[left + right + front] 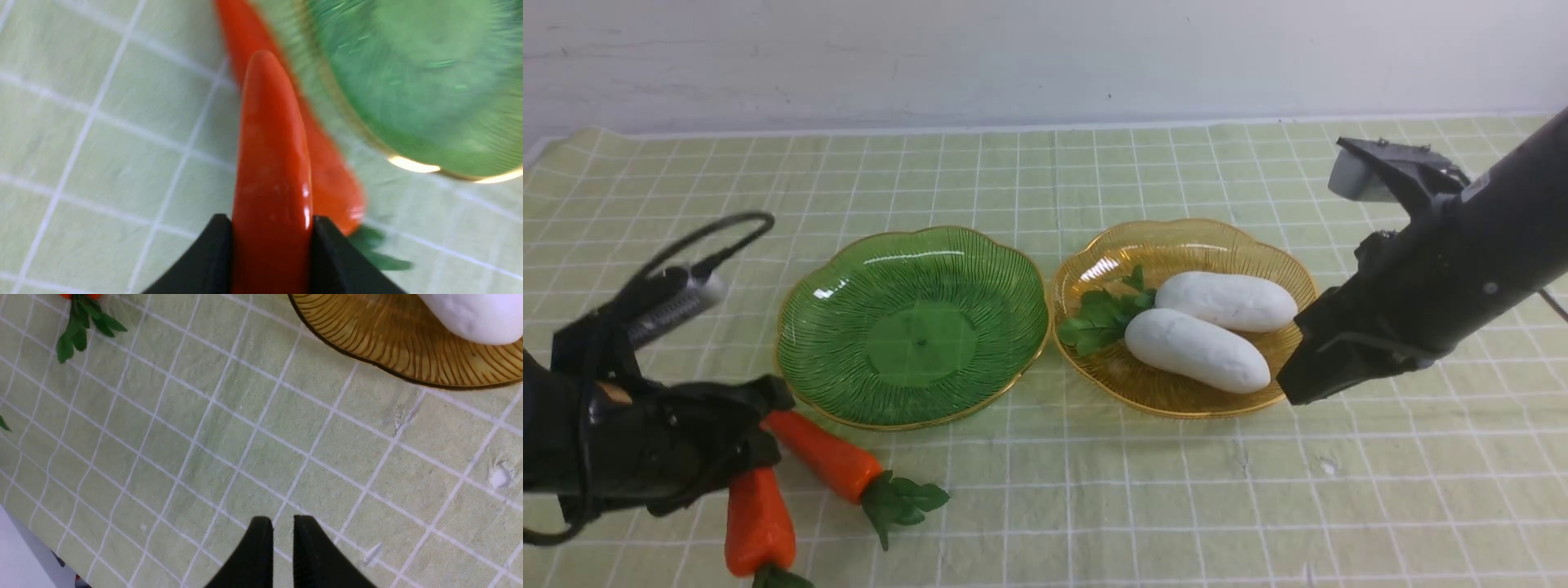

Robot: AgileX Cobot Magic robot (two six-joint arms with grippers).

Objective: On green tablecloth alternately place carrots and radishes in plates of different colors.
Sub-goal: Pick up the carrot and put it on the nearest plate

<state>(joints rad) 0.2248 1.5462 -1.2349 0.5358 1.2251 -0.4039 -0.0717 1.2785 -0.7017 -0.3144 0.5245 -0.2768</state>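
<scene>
- front view: the pale yellow-green, white-gridded tablecloth (1176, 506) covers the desk. both matte white oblong toy radishes (1196, 349) lie side by side in the translucent, ribbed, gold-rimmed amber plate (1176, 241), so that half looks done. the matching translucent green plate (915, 327) just beside it holds nothing.
- same view: the slanted carrot (829, 457), a glossy orange tapered toy with a dark leafy top, lies on the cloth just off the green plate's near rim. the second carrot (760, 523), its twin, sits nearer the robot with its tip at the left claw (758, 453). the right claw (1290, 390) hangs at the amber plate's right edge.
- left wrist view: the left claw (271, 224) has its jaws pressed on both flanks of the second carrot (271, 155), a grip. the slanted carrot (333, 188) and green plate (408, 81) blur behind. the gripped carrot may be partly off the cloth, but that is hard to tell here.
- right wrist view: the right claw (282, 539) is all but closed with nothing between its jaws. it is over bare cloth, near the amber plate (408, 347).
- left to do, as i read it: both carrots go into the green plate. one is in hand, the other not yet taken.
</scene>
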